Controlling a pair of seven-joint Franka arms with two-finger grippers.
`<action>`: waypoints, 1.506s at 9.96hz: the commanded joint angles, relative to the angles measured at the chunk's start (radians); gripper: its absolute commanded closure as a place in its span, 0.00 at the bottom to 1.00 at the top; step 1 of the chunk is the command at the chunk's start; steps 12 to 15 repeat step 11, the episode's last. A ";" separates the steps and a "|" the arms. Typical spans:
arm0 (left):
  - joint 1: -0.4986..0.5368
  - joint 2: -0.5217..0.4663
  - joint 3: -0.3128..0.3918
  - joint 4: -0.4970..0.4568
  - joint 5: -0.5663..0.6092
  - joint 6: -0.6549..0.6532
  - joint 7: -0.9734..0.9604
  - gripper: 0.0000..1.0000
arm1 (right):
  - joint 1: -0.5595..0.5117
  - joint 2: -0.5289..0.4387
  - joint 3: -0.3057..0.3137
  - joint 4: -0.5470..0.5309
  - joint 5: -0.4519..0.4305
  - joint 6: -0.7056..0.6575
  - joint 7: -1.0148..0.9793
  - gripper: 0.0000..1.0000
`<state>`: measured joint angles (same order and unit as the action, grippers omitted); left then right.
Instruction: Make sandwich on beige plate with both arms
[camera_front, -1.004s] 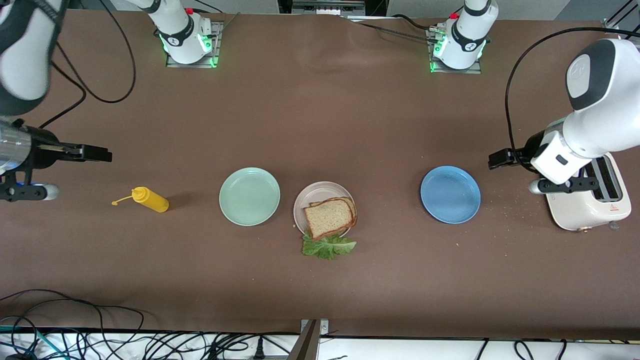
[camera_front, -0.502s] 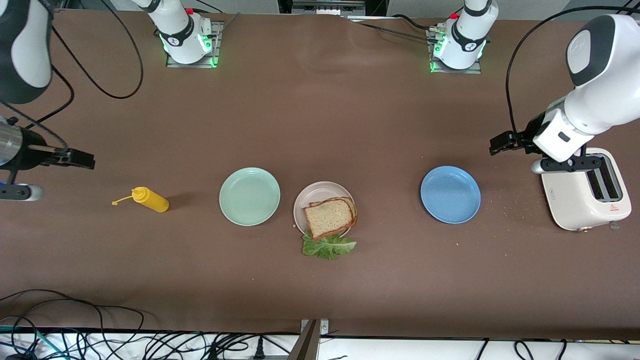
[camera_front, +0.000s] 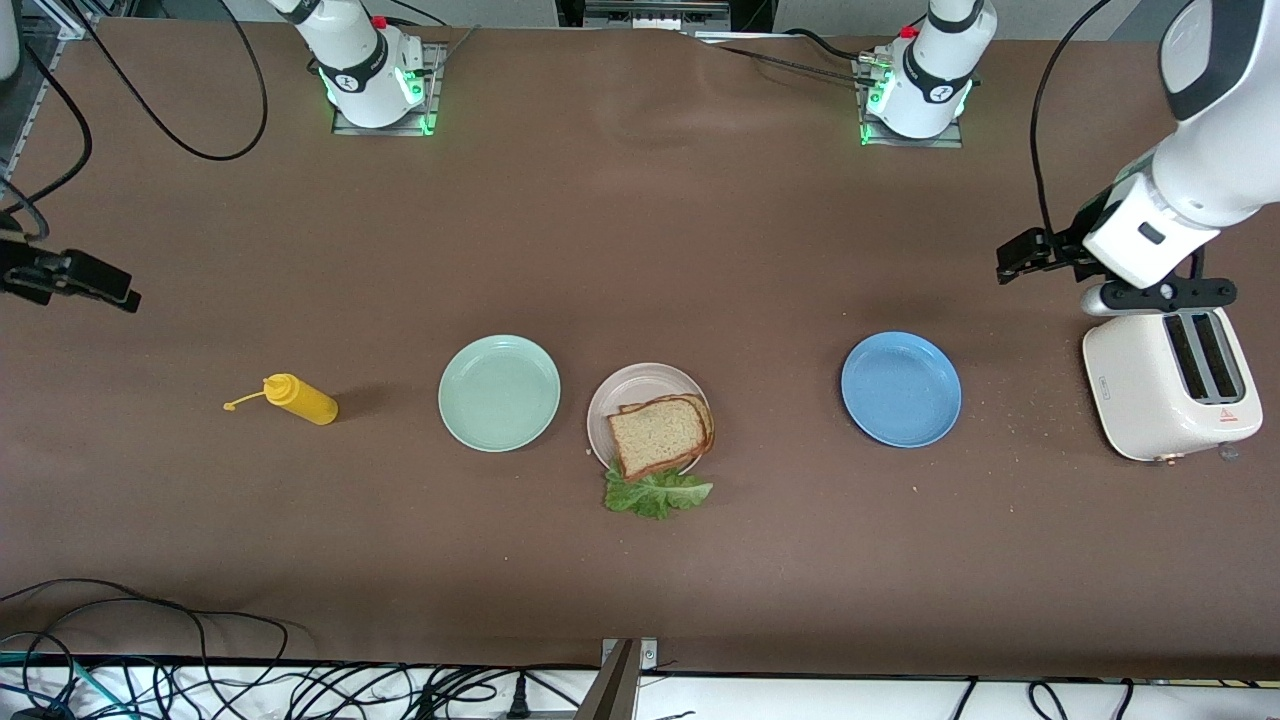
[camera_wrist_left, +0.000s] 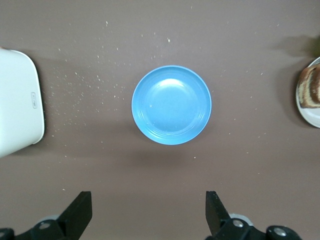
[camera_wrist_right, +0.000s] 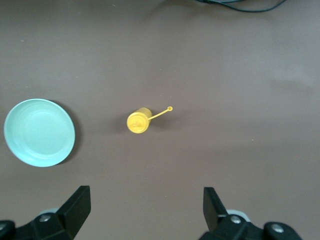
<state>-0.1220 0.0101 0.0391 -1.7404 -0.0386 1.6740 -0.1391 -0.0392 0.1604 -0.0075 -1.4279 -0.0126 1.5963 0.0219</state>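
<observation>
The sandwich (camera_front: 663, 434), two wholegrain slices stacked, sits on the beige plate (camera_front: 625, 392) mid-counter, its lettuce leaf (camera_front: 656, 493) spilling off the plate's camera-side rim onto the counter (camera_front: 640, 250). Both hands are released and empty, well apart from it: the left hand (camera_front: 1012, 262) hangs over the counter beside the toaster (camera_front: 1170, 385), the right hand (camera_front: 110, 288) at the right arm's end, past the yellow squeeze bottle (camera_front: 298, 398). The left looks somewhat nearer, the blue plate (camera_front: 900, 389) between, so I'd judge it better placed for the lettuce
</observation>
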 joint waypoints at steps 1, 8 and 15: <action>0.004 0.010 0.001 0.111 0.028 -0.068 -0.013 0.00 | -0.039 -0.038 0.073 -0.071 -0.023 0.022 0.083 0.00; 0.007 0.034 0.001 0.239 0.031 -0.155 -0.013 0.00 | -0.057 -0.036 0.100 -0.071 -0.018 0.025 0.130 0.00; 0.004 0.036 -0.001 0.239 0.031 -0.163 -0.014 0.00 | -0.068 -0.036 0.100 -0.071 -0.009 0.024 0.130 0.00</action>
